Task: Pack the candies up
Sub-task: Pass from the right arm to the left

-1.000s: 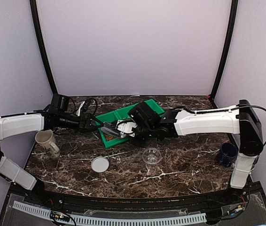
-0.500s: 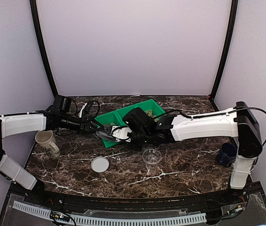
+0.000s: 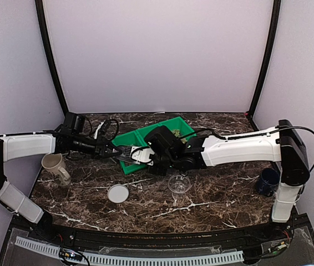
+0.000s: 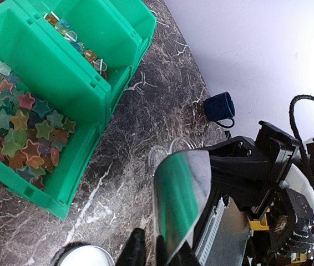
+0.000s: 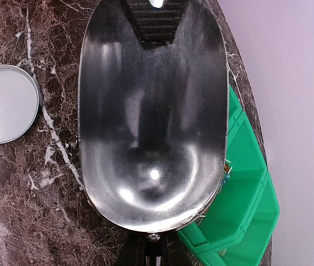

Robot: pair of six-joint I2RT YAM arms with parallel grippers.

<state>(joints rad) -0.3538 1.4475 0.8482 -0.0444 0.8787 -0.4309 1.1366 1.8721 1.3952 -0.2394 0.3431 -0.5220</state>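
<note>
An empty metal scoop [image 5: 151,127] hangs over the table just in front of the green bin [image 3: 175,125]. My right gripper [image 5: 154,249] is shut on the scoop's handle. My left gripper [image 4: 146,244] has come in from the left, its fingers shut on the front lip of the scoop [image 4: 182,194]; one ribbed pad [image 5: 152,16] shows inside the lip. The candies [image 4: 74,43], small wrapped sweets, lie in the middle compartment of the bin [image 4: 99,91]. Star-shaped sweets [image 4: 18,130] fill the nearest compartment.
A clear plastic cup [image 3: 179,183] stands in front of the scoop [image 3: 128,154], with a round lid [image 3: 118,193] to its left. A beige mug [image 3: 53,164] sits at the left, a dark blue mug [image 3: 268,180] at the right edge.
My right arm moved the scoop only slightly toward the left gripper. The left gripper's fingers went from wide open to shut on the scoop's lip.
</note>
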